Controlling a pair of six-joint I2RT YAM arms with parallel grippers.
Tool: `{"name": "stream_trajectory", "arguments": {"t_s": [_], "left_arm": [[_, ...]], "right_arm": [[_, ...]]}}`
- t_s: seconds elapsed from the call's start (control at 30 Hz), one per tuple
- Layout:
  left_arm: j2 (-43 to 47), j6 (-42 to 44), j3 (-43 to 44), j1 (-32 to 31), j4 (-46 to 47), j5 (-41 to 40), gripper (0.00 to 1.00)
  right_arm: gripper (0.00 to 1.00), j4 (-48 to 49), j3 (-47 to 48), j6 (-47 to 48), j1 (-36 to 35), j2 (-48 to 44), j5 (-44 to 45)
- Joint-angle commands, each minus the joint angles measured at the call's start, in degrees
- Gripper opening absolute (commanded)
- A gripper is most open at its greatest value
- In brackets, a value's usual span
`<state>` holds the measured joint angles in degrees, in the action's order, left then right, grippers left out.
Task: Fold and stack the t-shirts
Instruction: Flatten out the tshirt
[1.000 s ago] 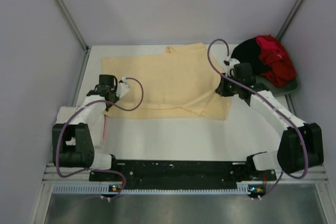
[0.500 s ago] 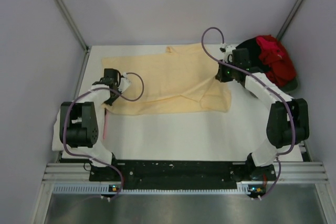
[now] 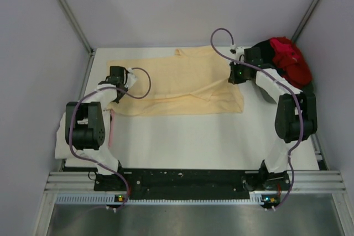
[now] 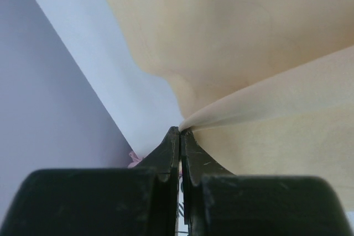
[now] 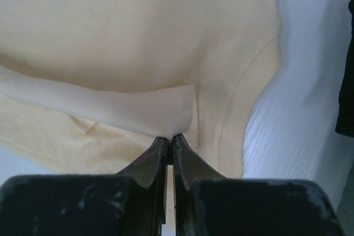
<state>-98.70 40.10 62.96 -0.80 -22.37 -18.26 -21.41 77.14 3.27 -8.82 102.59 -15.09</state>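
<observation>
Left fingers [image 4: 165,157]: pressed tight together, pinching a pointed corner of the pale yellow t-shirt [image 3: 177,84] at its left end.
Right fingers [image 5: 150,160]: tight together too, nipping a folded flap of the same shirt at its right end.
Left gripper [image 4: 180,135]: clamped on the cloth, with no gap between the jaws; the fabric fans away from the tips in two layers.
Right gripper [image 5: 170,138]: clamped on the cloth; a paler band of fabric runs leftward from its tips across the shirt.
Pale yellow t-shirt: spread wide and mostly flat, collar at its right end, stretched between the two grippers; a raised crease runs across it from the left pinch to the right one.
Black t-shirt [image 3: 264,52]: a crumpled heap just past the yellow shirt's right end, behind the right gripper; a dark edge of it shows at the right of the right wrist view.
Red t-shirt [image 3: 290,62]: bunched on and against the black one, on the side away from the yellow shirt.
Table [image 3: 193,136]: white, bare on the near side of the yellow shirt.
Pink strip [image 3: 112,126]: thin, lying nearer than the yellow shirt's left end, beside the left arm; what it is cannot be told.
Cables [image 3: 141,84]: purple loops, one over each end of the yellow shirt.
</observation>
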Motion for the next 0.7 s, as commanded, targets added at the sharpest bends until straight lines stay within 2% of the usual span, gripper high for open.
{"name": "stream_trajectory", "arguments": {"t_s": [0.0, 0.17, 0.3, 0.37, 0.5, 0.67], "left_arm": [[-0.3, -0.6, 2.0, 0.4, 5.8, -3.0, 0.00], [2.4, -0.5, 3.2, 0.4, 3.0, -0.2, 0.00], [9.5, 0.4, 1.3, 0.4, 1.3, 0.4, 0.00], [13.8, 0.9, 1.5, 0.4, -2.6, 4.1, 0.00], [22.2, 2.4, 1.9, 0.4, -7.9, 9.7, 0.00], [25.0, 1.6, 11.6, 0.4, -19.4, 13.4, 0.00]], "right_arm": [[0.00, -0.8, 4.6, 1.2, 0.1, 0.9, -0.4], [0.00, -2.2, 3.8, 0.1, 0.0, -1.0, 1.2], [0.00, -2.9, 1.2, -1.7, 0.0, -6.2, 2.2], [0.00, -5.6, 0.7, -2.9, 0.0, -9.4, 2.5], [0.00, -8.6, -3.0, -6.9, 0.0, -21.1, 4.4], [0.00, -15.5, 0.4, -6.4, 0.2, -38.1, 11.4]]}}
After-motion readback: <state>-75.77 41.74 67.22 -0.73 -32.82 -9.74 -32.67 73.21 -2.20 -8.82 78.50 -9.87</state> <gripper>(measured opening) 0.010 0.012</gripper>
